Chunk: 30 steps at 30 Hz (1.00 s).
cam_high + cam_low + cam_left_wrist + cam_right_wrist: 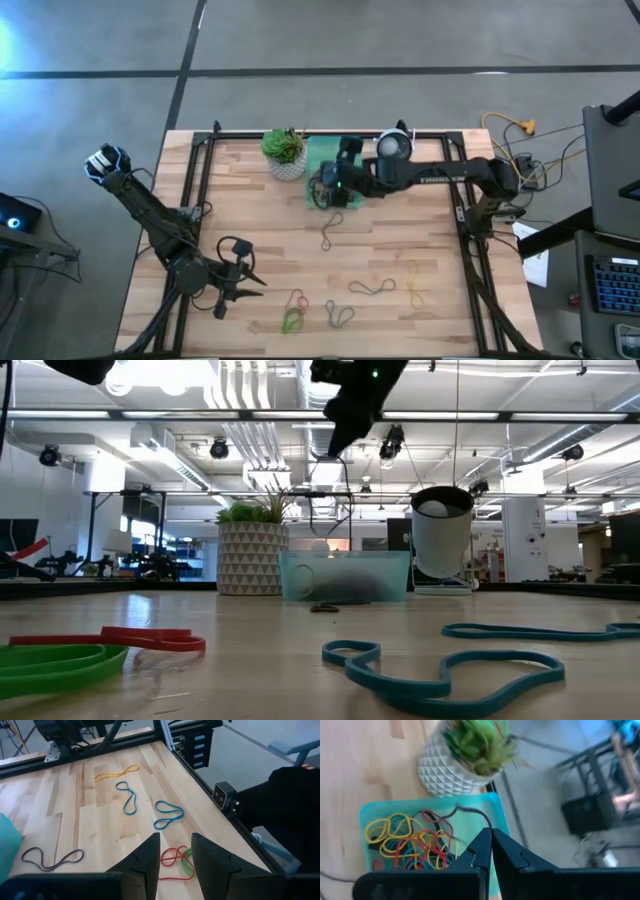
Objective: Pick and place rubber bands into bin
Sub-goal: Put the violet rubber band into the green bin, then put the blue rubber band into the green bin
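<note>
Above bin (427, 815), right gripper (490, 842) pinching dark rubber band (470, 812) (jaws closed)

A dark brown rubber band (470, 815) is pinched in the black right end effector (490, 842), directly above the translucent mint-green bin (492, 812), in which yellow, red and blue bands (410, 842) are tangled. Just beyond it a white pot (445, 770) patterned with triangles is seen, topped by a green plant (477, 740). Ahead of the black left end effector (175, 852), red and green loops (177, 862), teal loops (167, 815), and a yellow loop (116, 772) are spread over the pale wood-grain worktop (75, 795).
</note>
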Available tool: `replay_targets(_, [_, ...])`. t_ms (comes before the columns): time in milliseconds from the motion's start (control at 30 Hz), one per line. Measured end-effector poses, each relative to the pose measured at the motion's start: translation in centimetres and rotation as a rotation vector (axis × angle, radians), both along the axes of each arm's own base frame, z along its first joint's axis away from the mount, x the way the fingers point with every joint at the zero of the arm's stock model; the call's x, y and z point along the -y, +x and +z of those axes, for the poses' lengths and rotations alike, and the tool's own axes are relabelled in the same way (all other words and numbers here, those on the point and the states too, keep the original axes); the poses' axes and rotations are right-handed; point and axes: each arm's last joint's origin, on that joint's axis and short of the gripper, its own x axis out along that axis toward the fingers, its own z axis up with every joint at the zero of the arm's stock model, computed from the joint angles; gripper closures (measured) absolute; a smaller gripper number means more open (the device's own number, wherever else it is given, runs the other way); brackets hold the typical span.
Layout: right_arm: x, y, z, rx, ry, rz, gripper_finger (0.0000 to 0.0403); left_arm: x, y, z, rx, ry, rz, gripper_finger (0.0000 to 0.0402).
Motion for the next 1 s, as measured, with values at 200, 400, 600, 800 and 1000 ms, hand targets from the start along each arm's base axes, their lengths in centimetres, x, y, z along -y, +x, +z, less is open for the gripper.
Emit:
replay_targets(200, [3.5,-0.5,-1.0,0.034,0.127,-0.081,0.0394,0.0,0.0,0.0,0.002,-0.003,0.0,0.0306])
replay_targets(400, [5.8,-0.8,-2.6,0.121,0.233,-0.163,0.0394,0.0,0.0,0.0,0.001,-0.002,0.0,0.0306])
replay_targets(600, [6.7,-0.9,-4.9,0.182,0.379,-0.134,0.0382,0.0,0.0,0.0,0.0,-0.002,0.0,0.0306])
replay_targets(800, [7.3,-1.3,-6.3,0.186,0.448,-0.137,0.0322,0.0,0.0,-0.3,-0.013,-0.015,0.008,0.0306])
replay_targets(1000, [6.1,-1.0,-6.5,0.182,0.684,0.036,0.0266,0.0,-0.1,-0.4,-0.013,-0.002,0.004,0.0306])
